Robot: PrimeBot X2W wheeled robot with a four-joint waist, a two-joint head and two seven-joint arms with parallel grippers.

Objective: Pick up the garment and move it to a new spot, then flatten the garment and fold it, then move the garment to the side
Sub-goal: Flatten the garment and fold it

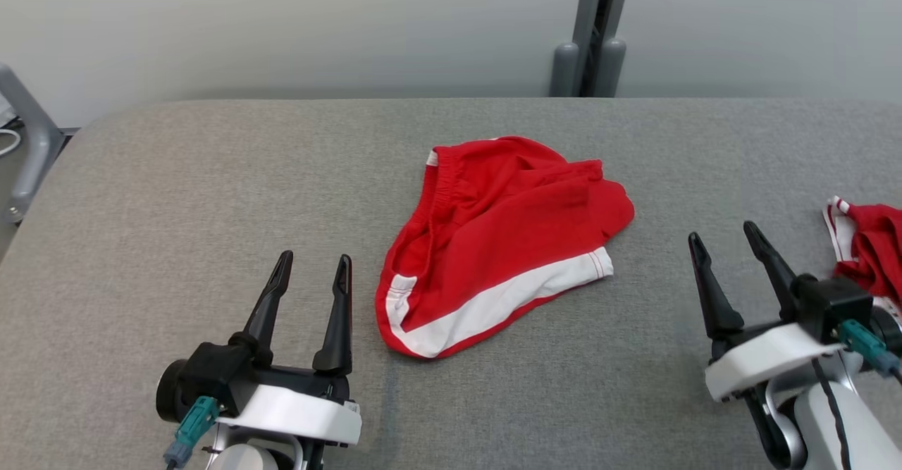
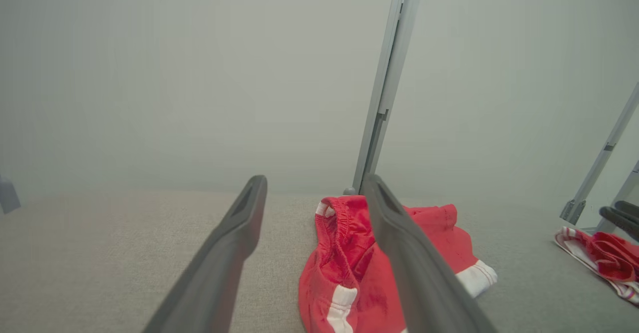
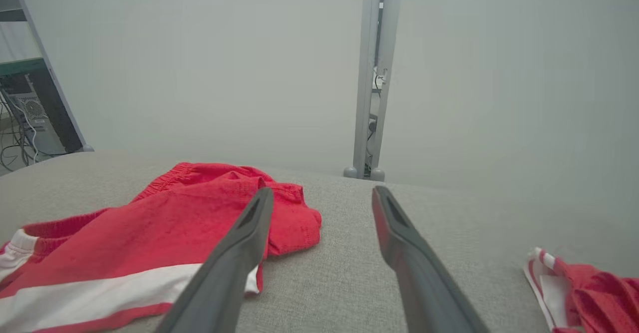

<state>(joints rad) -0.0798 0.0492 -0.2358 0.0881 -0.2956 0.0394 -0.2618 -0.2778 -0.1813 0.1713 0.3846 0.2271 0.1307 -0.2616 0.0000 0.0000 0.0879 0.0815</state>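
A red garment (image 1: 493, 244) with a white stripe and an elastic waistband lies crumpled in the middle of the grey table (image 1: 176, 188). It shows again as the garment (image 2: 349, 273) in the left wrist view and the garment (image 3: 150, 243) in the right wrist view. My left gripper (image 1: 313, 267) stands open just left of it, fingers apart and empty; its own view shows the left gripper (image 2: 315, 185) the same way. My right gripper (image 1: 726, 237) is open to the garment's right, apart from it and holding nothing, as the right gripper (image 3: 323, 195) also shows.
A second red and white garment (image 1: 867, 244) lies at the table's right edge, behind my right wrist. A grey post (image 1: 595, 33) stands behind the table's far edge against the pale wall. A metal frame (image 1: 28, 139) is at the far left.
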